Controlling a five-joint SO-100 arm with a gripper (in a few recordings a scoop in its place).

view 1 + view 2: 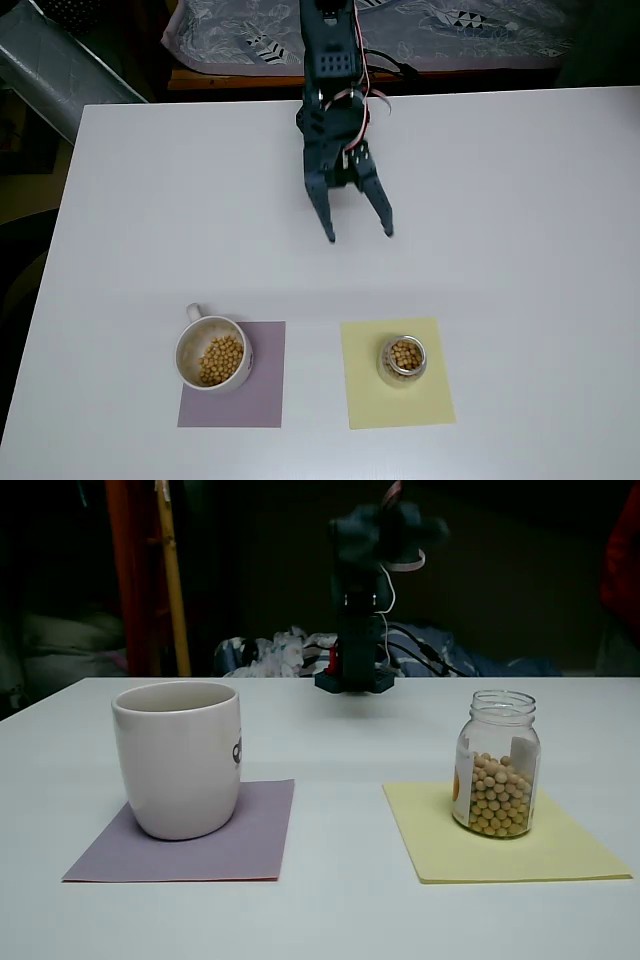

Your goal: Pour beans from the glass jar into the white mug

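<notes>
A glass jar (497, 764) of beans (494, 795) stands upright on a yellow mat (397, 373); the white mug (212, 352) sits on a purple mat (232, 376). The jaws (360, 235) hang spread, well apart from both. Glass looks slippery and breakable; grip mid-body.

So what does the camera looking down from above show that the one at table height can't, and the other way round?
From above only: beans lying inside the white mug, the mug's small handle, and the gripper with its two fingers spread open over bare table.

From table height only: how high the beans fill the glass jar, roughly two thirds, the label on the jar's side, and a dark mark on the mug.

Both: mug standing upright on a purple mat, jar standing upright on a yellow mat, and the dark arm behind them.
</notes>
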